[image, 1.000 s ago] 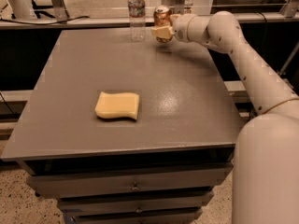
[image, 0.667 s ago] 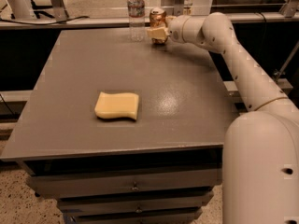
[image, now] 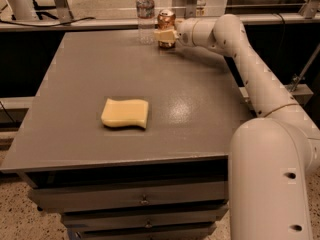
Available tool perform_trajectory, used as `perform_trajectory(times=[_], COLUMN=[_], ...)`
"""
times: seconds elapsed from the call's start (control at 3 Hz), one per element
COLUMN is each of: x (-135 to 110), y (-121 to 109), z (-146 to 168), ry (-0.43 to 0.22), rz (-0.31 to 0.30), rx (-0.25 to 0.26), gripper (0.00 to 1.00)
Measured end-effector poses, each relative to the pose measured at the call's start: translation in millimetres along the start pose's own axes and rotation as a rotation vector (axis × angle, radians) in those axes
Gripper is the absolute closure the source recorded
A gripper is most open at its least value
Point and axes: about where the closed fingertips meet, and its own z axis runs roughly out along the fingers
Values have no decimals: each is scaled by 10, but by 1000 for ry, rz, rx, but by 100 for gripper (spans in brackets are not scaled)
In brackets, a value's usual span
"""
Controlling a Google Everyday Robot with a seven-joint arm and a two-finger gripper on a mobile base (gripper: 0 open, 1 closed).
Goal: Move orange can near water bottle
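Note:
The orange can [image: 166,22] stands upright at the far edge of the grey table [image: 90,74], just right of the water bottle [image: 145,13], a tall clear bottle with a white cap. My gripper [image: 165,35] reaches in from the right on the white arm [image: 235,49] and is opening at the orange can, with a pale finger [image: 163,34] across the can's lower front. The can's base appears to be at or just above the tabletop.
A flat yellow sponge [image: 125,113] lies on the table's near middle. Drawers [image: 145,200] sit under the tabletop. A rail and other benches run behind the far edge.
My gripper has carried the orange can leftwards along the far edge, closer to the water bottle. The sponge and bottle have not moved.

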Motion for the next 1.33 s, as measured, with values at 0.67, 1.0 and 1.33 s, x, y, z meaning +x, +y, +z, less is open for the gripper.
perform_trajectory(times=[0.67, 1.0, 1.33], x=[39, 60, 59], y=[8, 133, 240], z=[-5, -75, -166], ry=[12, 30, 42], rz=[21, 43, 52], rx=[-2, -27, -41], gripper=[12, 0, 0])
